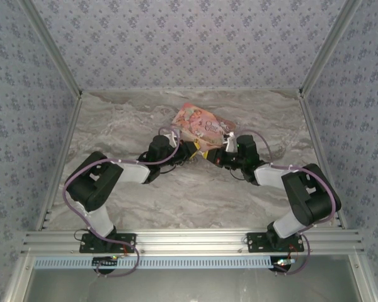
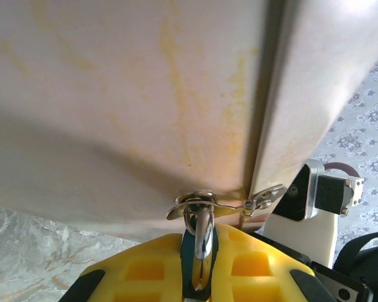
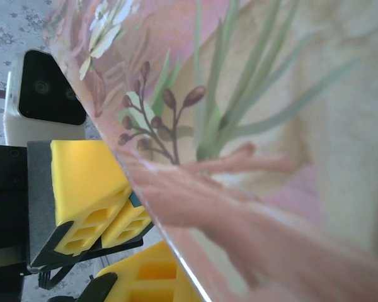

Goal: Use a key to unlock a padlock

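The tiny blue padlock (image 2: pixel 190 255) is pinched between the yellow fingers of my left gripper (image 2: pixel 198 267), which is shut on it. Its silvery shackle (image 2: pixel 203 236) runs up through a metal hasp ring (image 2: pixel 198 202) on the edge of the pink illustrated box (image 3: pixel 258 126). A small silvery piece (image 2: pixel 264 197) sticks out beside the hasp; I cannot tell whether it is the key. My right gripper (image 1: pixel 216 155) sits right against the box from the other side. One of its yellow fingers (image 3: pixel 151 280) shows below the box, which hides the other.
The pink box (image 1: pixel 200 126) is held up off the marble table (image 1: pixel 176 195) at mid-back, with both grippers meeting at its near edge. Patterned walls close in the left, right and back. The right arm's wrist camera (image 2: pixel 302 195) sits close to the left gripper.
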